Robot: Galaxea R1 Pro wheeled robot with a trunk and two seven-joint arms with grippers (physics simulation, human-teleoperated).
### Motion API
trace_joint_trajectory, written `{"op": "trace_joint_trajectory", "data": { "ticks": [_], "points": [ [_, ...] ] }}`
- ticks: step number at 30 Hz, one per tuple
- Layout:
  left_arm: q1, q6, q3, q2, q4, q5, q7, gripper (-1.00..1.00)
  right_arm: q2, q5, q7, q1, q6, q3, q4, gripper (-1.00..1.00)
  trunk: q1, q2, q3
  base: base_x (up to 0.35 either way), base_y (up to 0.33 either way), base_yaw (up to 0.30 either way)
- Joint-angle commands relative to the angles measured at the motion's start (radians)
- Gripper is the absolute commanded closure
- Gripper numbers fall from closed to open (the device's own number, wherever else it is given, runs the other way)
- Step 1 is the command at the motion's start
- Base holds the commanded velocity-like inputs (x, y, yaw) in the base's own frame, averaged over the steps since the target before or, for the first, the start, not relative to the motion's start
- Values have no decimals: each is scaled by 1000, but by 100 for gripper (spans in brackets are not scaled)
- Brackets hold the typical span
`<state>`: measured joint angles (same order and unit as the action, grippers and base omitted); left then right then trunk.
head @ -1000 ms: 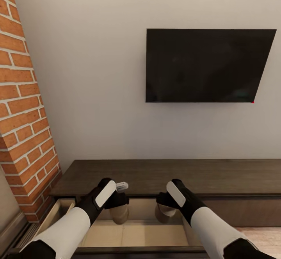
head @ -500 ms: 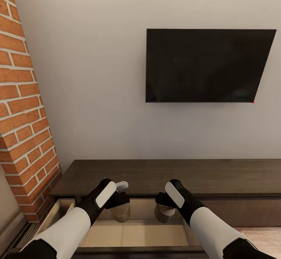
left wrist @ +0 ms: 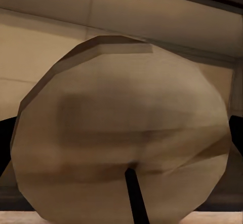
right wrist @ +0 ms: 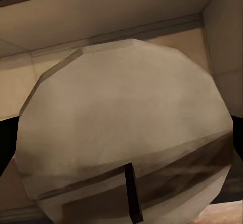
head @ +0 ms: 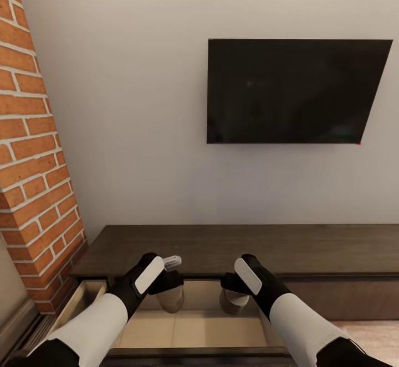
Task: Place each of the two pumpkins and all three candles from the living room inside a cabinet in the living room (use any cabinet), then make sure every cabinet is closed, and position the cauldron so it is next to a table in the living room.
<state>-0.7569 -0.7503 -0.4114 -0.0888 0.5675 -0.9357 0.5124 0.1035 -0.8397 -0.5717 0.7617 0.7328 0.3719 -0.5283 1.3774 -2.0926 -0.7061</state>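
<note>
No readable text, label, brand or number appears anywhere; the wall-mounted television (head: 293, 91) screen is blank and dark.

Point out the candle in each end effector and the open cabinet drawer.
Left candle (head: 170, 299), head view: tan body below the left end effector.
Right candle (head: 231, 301), head view: body below the right end effector.
Cabinet drawer (head: 191, 331), head view: pale beige floor.

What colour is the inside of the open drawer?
Pale beige inside the drawer, clearest in the head view.
</note>
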Motion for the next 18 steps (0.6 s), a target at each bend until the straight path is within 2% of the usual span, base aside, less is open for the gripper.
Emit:
{"op": "trace_joint_trajectory", "data": {
  "ticks": [1,12,18],
  "points": [
    [-1,0,-4,2,1,-11,9,100,-1,-10,-10,1,0,5,-1,100,4,-8,-4,0,0,0],
    [-1,0,-5,0,2,-11,9,100,-1,-10,-9,1,0,5,-2,100,46,-85,-39,0,0,0],
    [-1,0,-6,2,1,-9,-12,100,-1,-10,-8,1,0,5,-3,100,69,-127,-58,0,0,0]
  ]
}}
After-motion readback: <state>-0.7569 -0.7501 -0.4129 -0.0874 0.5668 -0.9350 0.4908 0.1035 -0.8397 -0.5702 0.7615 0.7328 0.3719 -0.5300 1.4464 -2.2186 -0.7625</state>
